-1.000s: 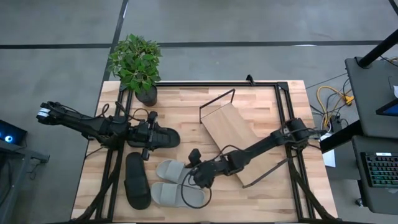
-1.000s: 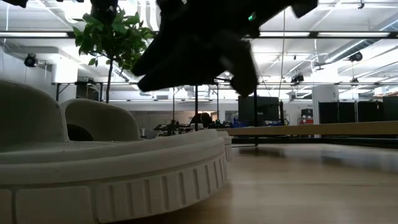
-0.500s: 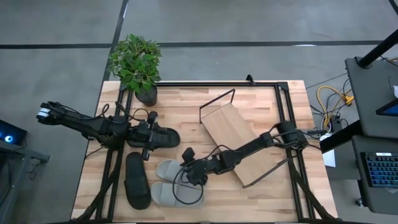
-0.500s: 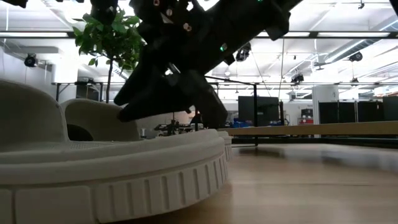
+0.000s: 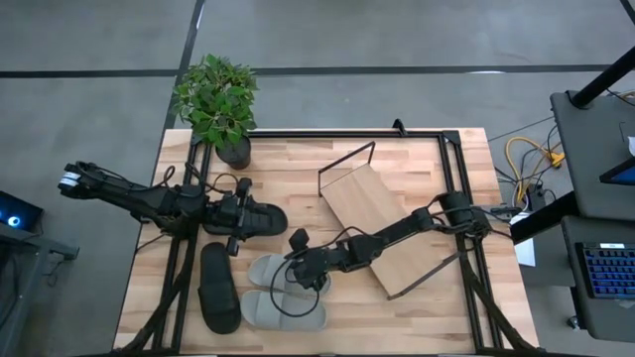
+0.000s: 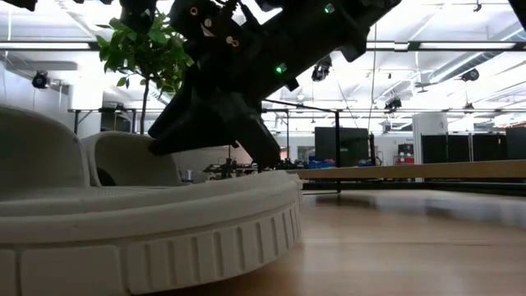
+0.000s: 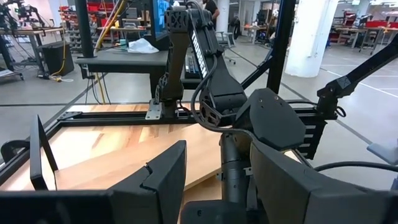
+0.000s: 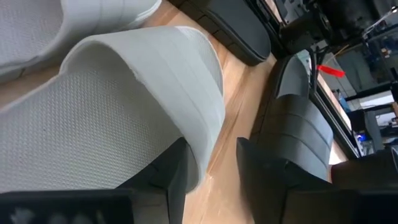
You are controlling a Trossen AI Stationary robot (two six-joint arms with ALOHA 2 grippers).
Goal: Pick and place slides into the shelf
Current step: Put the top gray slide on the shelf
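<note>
Right gripper (image 5: 298, 266) straddles the grey slide (image 5: 276, 270) strap near the shelf (image 5: 367, 213), jaws open, not clamped; thin bite may slip. Left gripper (image 5: 241, 210) hangs empty above a black slide (image 5: 260, 218).

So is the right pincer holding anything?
Not firmly, as far as I can see. The right pincer straddles the strap of a grey slide, one finger under it and one outside, with a gap showing.

The near light grey rubber slide (image 6: 123, 238) was cut off at the low view's left and bottom edges; the right claw (image 5: 298, 260) covered the far grey slide's strap (image 8: 180, 81).
</note>
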